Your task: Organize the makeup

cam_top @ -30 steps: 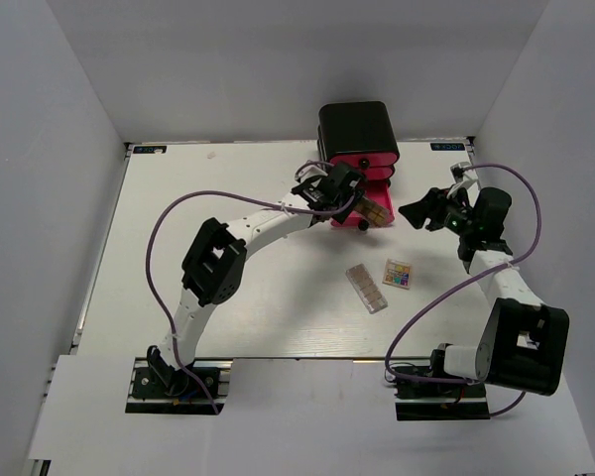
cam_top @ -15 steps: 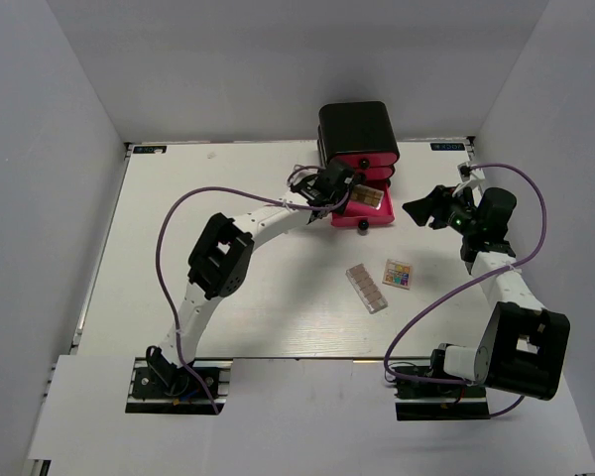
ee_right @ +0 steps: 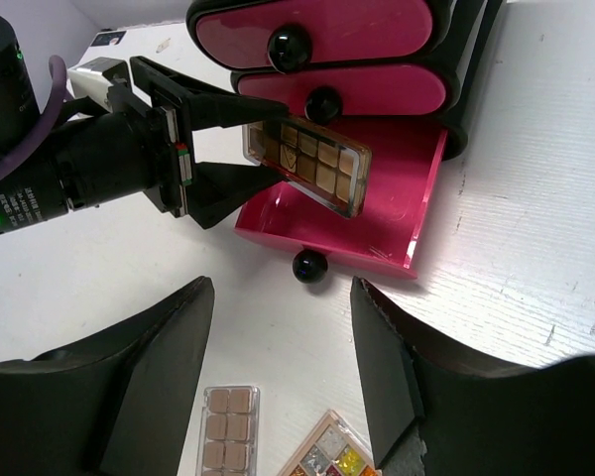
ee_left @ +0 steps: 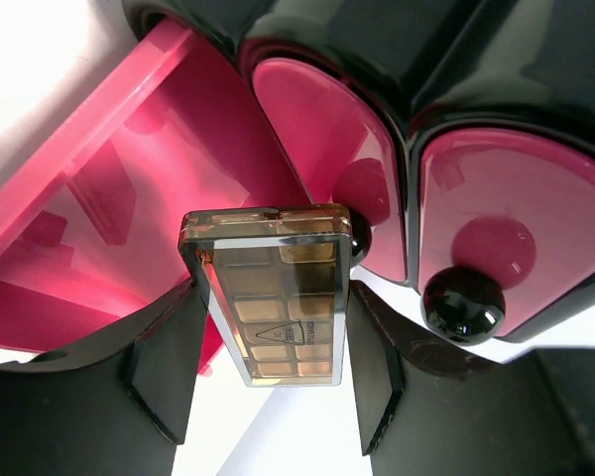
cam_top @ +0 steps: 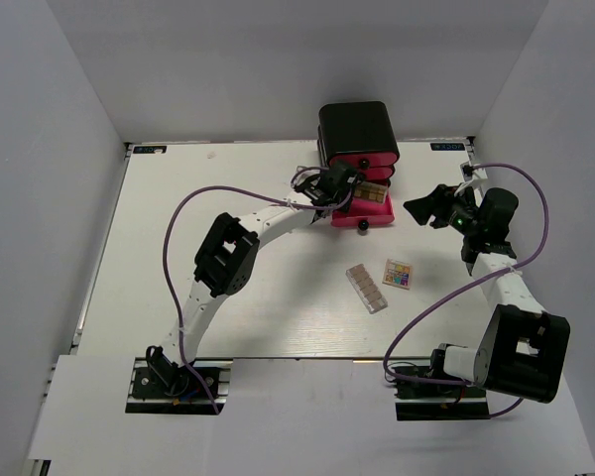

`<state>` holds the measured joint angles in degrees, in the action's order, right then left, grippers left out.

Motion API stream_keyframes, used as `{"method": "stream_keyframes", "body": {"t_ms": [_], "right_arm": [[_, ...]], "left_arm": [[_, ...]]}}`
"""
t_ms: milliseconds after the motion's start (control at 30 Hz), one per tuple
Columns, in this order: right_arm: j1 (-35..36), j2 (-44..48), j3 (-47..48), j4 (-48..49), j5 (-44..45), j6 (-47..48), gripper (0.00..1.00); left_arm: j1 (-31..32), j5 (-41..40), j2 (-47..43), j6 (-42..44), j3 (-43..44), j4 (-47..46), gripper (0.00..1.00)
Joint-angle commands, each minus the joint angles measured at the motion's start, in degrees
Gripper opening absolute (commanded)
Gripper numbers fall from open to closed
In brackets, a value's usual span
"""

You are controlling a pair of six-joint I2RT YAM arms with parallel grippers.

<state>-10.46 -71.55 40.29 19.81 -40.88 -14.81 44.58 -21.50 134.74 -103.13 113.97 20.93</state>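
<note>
**Item 1, bench** (cam_top: 178,208): white surface. It carries everything you find listed below.

**Item 2, left fingers** (ee_left: 164,367): you have these reached across to the front of the box. They are closed at a middling width on the two long edges of the brown rectangular palette (ee_left: 278,307). The palette is off the bench and tilted, over the open bottom drawer (ee_right: 397,213). Its far end sits close to the shut drawer fronts above. You cannot tell from these views whether it touches them.

**Item 3, black box with pink drawers** (cam_top: 357,129): it stands at the far middle of the bench. The two upper drawers are shut, each with a round black knob. The bottom drawer is pulled out towards you, with its own knob (ee_right: 309,266) at the front edge. Its pink floor shows beneath the held palette.

**Item 4, clear pinkish palette** (cam_top: 367,288): it lies flat on the bench on the near side of the open drawer, set on a diagonal. Two rows of dull pink pans show through the lid.

**Item 5, small square multicolour palette** (cam_top: 398,274): it lies flat on the bench just beside item 4, on its right and apart from it.

**Item 6, right fingers** (ee_right: 139,377): part open and holding nothing. You have them hovering above the bench to the right of the box, pointed towards the open drawer. The two loose palettes lie on the near side of them.
</note>
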Motion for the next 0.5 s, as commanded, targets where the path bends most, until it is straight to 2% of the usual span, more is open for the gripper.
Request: {"method": "stream_keyframes", "body": {"t_ms": [0, 100, 200, 233, 400, 467], "right_arm": [[-0.26, 1.32, -0.65, 2.86, -0.16, -0.66, 0.64], [-0.18, 1.32, -0.74, 2.86, -0.16, -0.57, 0.64], [-0.26, 1.41, -0.83, 2.86, -0.34, -0.75, 0.64], [-0.26, 1.32, -0.83, 2.78, -0.34, -0.75, 0.64], [-0.26, 1.5, -1.01, 2.51, -0.43, -0.75, 0.65], [-0.26, 1.5, -1.01, 2.42, -0.43, -0.66, 0.65]], "left_arm": [[0.07, 0.4, -0.35, -0.84, 2.39, -0.98, 0.41], [0.07, 0.75, -0.35, -0.49, 2.31, -0.98, 0.5], [0.07, 1.45, -0.18, 0.21, 2.31, -1.42, 0.56], [0.07, 1.72, -0.18, 0.39, 2.13, -1.33, 0.61], [0.07, 2.42, -0.53, 0.48, 1.43, -0.63, 0.64], [0.07, 2.42, -0.79, 0.47, 1.17, -0.63, 0.71]]}}
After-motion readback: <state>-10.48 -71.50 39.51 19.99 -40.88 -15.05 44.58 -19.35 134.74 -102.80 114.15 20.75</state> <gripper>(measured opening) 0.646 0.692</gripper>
